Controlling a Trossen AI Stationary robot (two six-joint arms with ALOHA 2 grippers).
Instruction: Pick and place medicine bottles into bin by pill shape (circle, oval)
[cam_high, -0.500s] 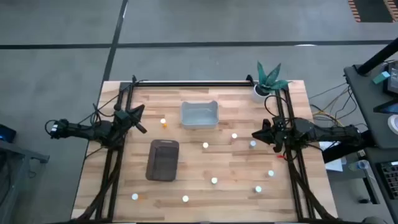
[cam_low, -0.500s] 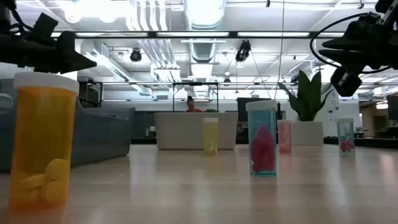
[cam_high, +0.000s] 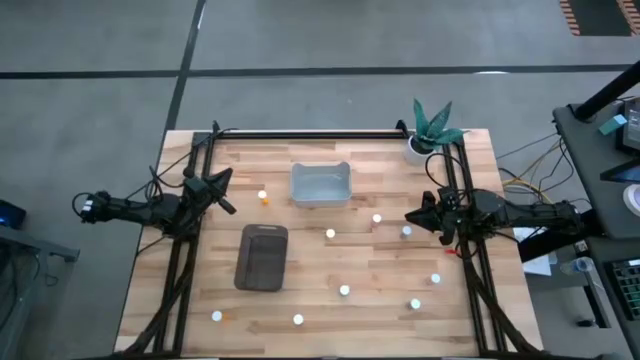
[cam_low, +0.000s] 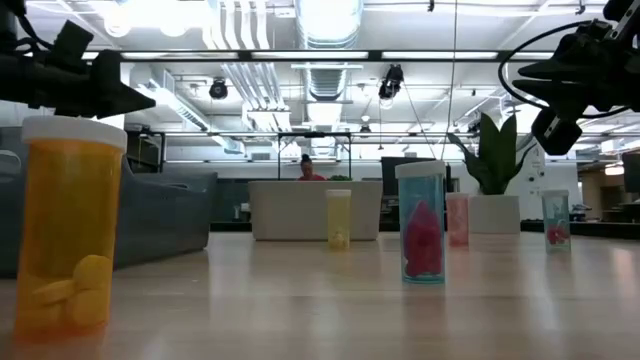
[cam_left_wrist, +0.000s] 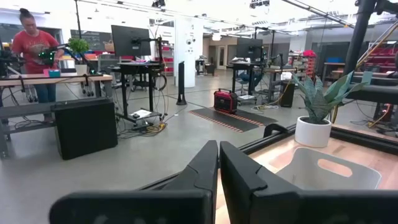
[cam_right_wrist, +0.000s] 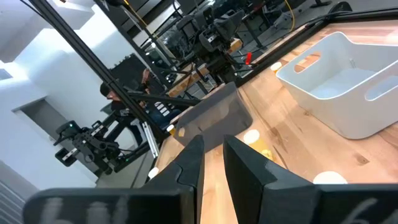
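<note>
Left gripper (cam_high: 222, 190) closed; medicine bottles (cam_high: 344, 291) white-capped, amber, yellow, blue or pink.

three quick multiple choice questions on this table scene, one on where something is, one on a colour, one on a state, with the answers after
1. In the high view, where does the potted plant stand?
A. at the table's far right corner
B. in the middle of the table
C. inside the dark bin

2. What colour is the bin nearest the table's far edge?
A. red
B. white
C. green

3. How do the left gripper and right gripper stand?
A. left shut, right slightly open, holding nothing
B. both wide open
C. each clamped on a bottle

Answers:
1. A, the plant sits by the far right corner, beside the right arm's frame.
2. B, that bin is white, while the dark bin lies nearer the front.
3. A, the wrist views show the left fingers together and the right ones slightly apart, with nothing between them, and the medicine bottles stand apart on the wood.
</note>
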